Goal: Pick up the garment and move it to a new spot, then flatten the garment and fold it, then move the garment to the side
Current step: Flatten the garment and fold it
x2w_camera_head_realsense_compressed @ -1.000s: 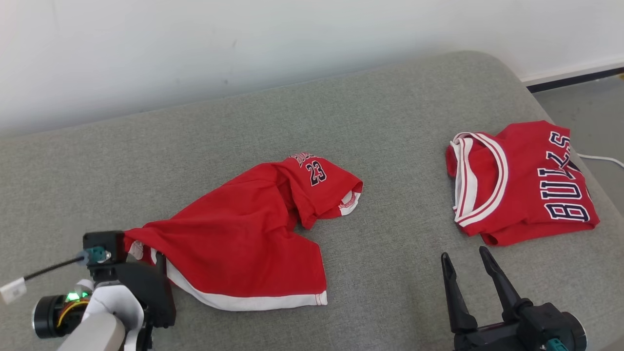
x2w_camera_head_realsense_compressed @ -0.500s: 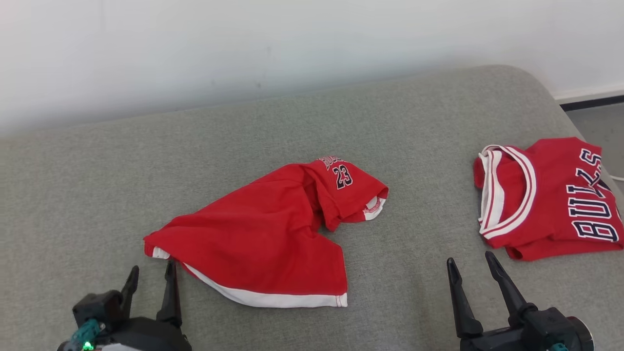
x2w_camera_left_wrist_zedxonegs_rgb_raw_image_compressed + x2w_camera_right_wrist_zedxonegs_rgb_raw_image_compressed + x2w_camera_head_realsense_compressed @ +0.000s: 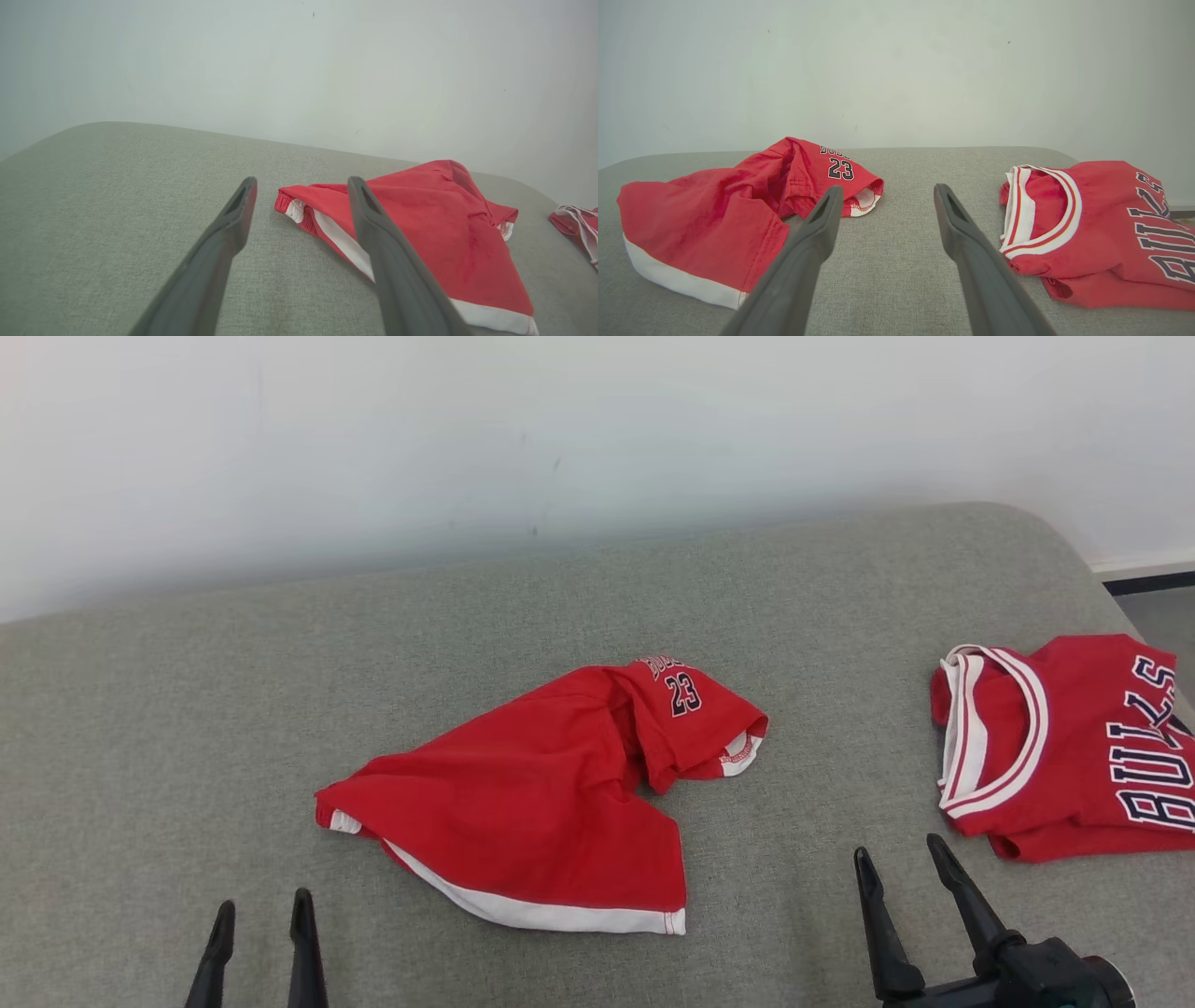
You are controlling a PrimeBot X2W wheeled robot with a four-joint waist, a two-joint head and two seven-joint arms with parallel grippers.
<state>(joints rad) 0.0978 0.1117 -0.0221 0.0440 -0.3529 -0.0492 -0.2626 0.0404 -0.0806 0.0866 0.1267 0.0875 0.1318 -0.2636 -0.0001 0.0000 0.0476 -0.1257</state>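
- Plainly, the shorts (image 3: 523, 812) are the garment in hand, by my judgement: they lie rumpled in the middle of the head view on the grey cushion (image 3: 187, 709), with one leg twisted toward the upper right.
- They look like thin knit cloth: light, limp and without stiffness. Held by a single pinch they will likely sag and drag, and the rough cushion weave should keep them from sliding much.
- Left gripper (image 3: 262, 902), lower left: jaws spread wide, empty, just short of the cloth.
- Right gripper (image 3: 896, 847), lower right: also wide open and empty, over bare cushion between the shorts and the jersey (image 3: 1074, 775).
- The best holds look like the doubled edges: the corner (image 3: 292, 210) at the shorts' left end, just ahead of the left gripper, and the white band (image 3: 532, 917) along the lower edge.
- Room: there is wide bare cushion left of and above the shorts. The jersey takes the right edge of the frame, so spreading that way risks overlap.
- Edges: the cushion rounds off at the upper right, and the wall (image 3: 560, 429) stands right behind its upper edge.
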